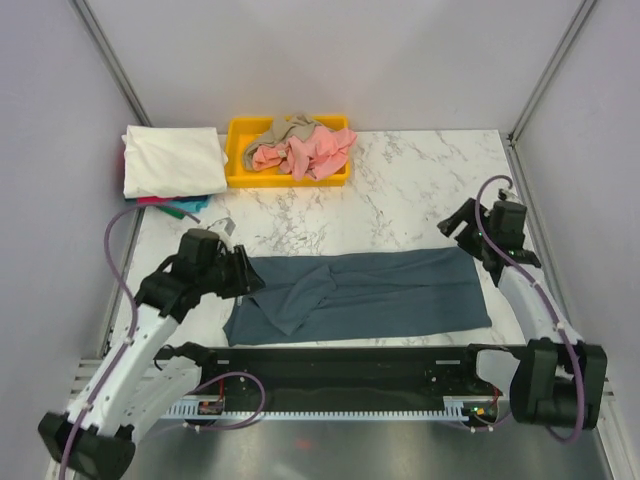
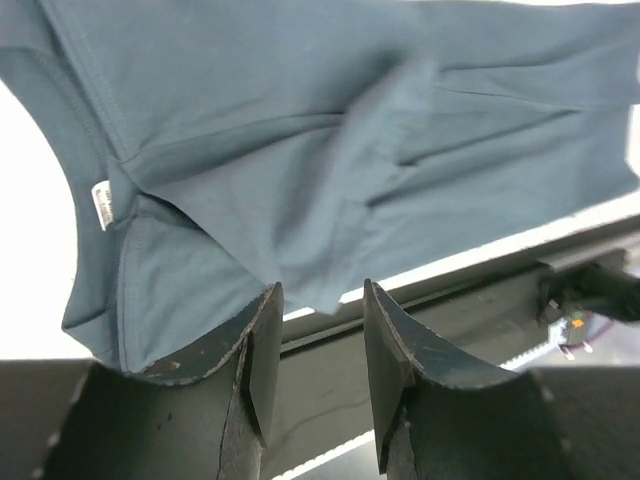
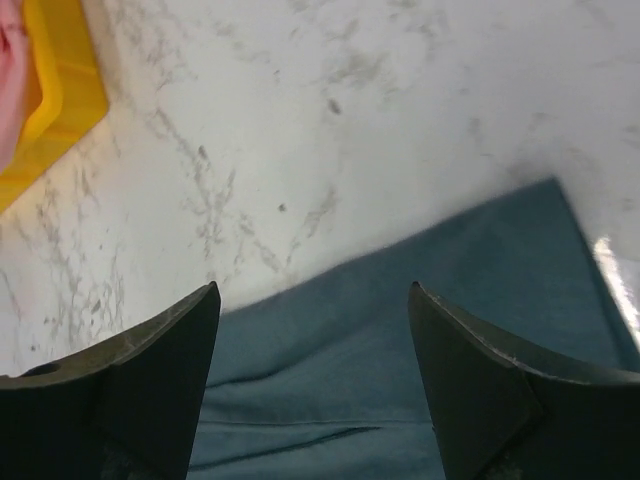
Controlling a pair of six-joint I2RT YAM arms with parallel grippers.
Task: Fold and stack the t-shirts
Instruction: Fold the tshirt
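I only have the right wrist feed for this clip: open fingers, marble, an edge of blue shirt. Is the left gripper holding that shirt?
Observer: No. The left gripper is open and empty, just above the slate-blue shirt at its collar end.
Operator: Is that shirt folded?
Observer: Only partly, it seems. It lies as a long band, with cloth doubled over on its left half.
Operator: Any finished stack?
Observer: Yes. A folded cream-white shirt tops a pile at the far left, beside the yellow bin.
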